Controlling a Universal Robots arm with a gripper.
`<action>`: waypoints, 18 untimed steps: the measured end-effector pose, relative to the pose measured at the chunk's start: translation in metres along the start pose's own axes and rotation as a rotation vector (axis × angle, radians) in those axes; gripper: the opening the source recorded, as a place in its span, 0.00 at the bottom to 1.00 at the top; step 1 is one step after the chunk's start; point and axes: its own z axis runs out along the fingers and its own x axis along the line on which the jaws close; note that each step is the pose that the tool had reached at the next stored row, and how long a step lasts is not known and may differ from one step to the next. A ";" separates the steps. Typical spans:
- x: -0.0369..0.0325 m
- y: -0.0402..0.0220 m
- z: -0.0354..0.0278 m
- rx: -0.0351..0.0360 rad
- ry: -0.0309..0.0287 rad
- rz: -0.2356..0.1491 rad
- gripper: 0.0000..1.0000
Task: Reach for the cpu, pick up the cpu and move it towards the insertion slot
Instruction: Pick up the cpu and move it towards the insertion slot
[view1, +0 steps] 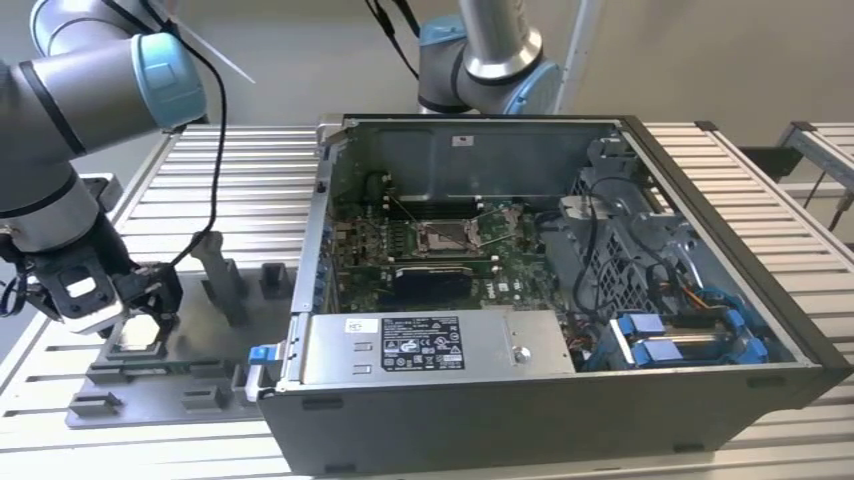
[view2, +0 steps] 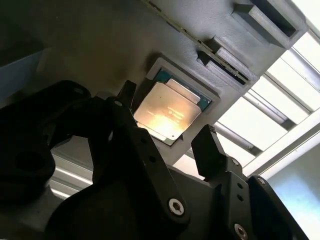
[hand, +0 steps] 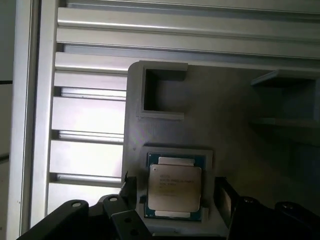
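In the exterior view the arm (view1: 60, 130) bends down over the grey fixture (view1: 200, 350), which lies on the slatted worktop (view1: 240, 170) just beside the open computer case (view1: 534, 420), on the exterior view's left of it. The gripper (view1: 134, 318) hangs low over the end of the fixture farthest from the case, its dark fingers spread to either side of a pale square, the cpu (view1: 138, 336), which lies flat on the fixture. The insertion slot (view1: 443, 236) sits well away from the fixture, inside the case, on the green motherboard (view1: 360, 250). In the second wrist view the cpu (view2: 167, 112) rests in a shallow square recess of the fixture (view2: 125, 40), its silvery top catching a warm glare and a thin green edge showing round it. The two black fingers (view2: 212, 155) stand wide apart, one on each side of the chip, and grip nothing; whether either tip touches the fixture cannot be told. In the first wrist view the cpu (hand: 175, 187) lies seated in the same recess, near one edge of the fixture (hand: 240, 130), with a finger (hand: 131, 189) flanking each of two opposite sides and a visible gap between finger and chip. An open rectangular pocket (hand: 162, 95) is cut into the fixture close to the chip's recess, and the worktop's slats (hand: 90, 115) run alongside the fixture.
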 end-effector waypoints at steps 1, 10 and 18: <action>0.0000 0.0000 0.0004 -0.0001 0.0000 0.000 1.00; 0.0000 -0.0002 0.0038 0.0000 0.0000 0.000 1.00; 0.0000 -0.0002 0.0054 -0.0001 0.0000 0.000 1.00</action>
